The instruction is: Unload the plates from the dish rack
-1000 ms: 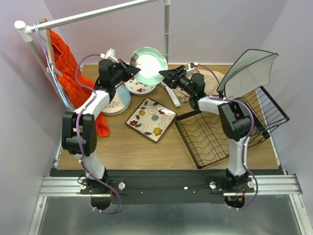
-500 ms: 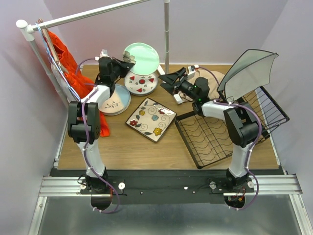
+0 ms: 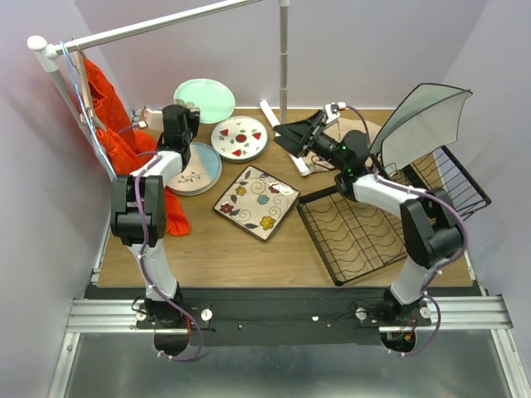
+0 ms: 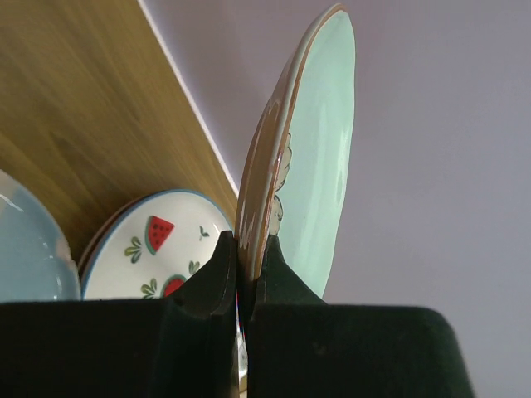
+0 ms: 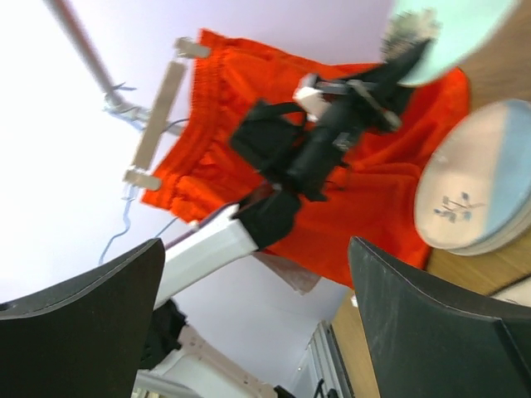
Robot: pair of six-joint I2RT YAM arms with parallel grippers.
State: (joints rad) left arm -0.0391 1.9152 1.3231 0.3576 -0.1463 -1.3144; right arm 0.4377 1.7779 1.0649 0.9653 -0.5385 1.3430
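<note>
**Green plate held nearly flat at the back left; one plate left at the rack**

Overhead: my left claw (image 3: pixel 189 108) is stretched to the far left corner, gripping the green plate (image 3: pixel 207 98) above the table (image 3: pixel 207 240). I judge it is out there because the near spots are taken: the melon plate (image 3: pixel 240 138), blue plate (image 3: pixel 197 170) and floral plate (image 3: pixel 256 201) already lie flat outside the rack (image 3: pixel 357 240). The right claw (image 3: pixel 288 135) hangs beyond the rack's far left corner with nothing in it, well apart from the left arm. A big rimmed plate (image 3: pixel 423 120) stands tilted at the rack's far end; that one looks like the next pick.

Left wrist: the left claw (image 4: pixel 246 249) is clenched on the green plate (image 4: pixel 319 149) at its lower rim, and the plate lies nearly level. It will need lowering before I let go. The melon plate (image 4: pixel 158 249) lies just below and beside it.

Right wrist: the right claw (image 5: pixel 257 315) is spread wide, grasping nothing. It faces the left arm, the orange cloth (image 5: pixel 249 91) and the blue plate (image 5: pixel 477 186).
</note>
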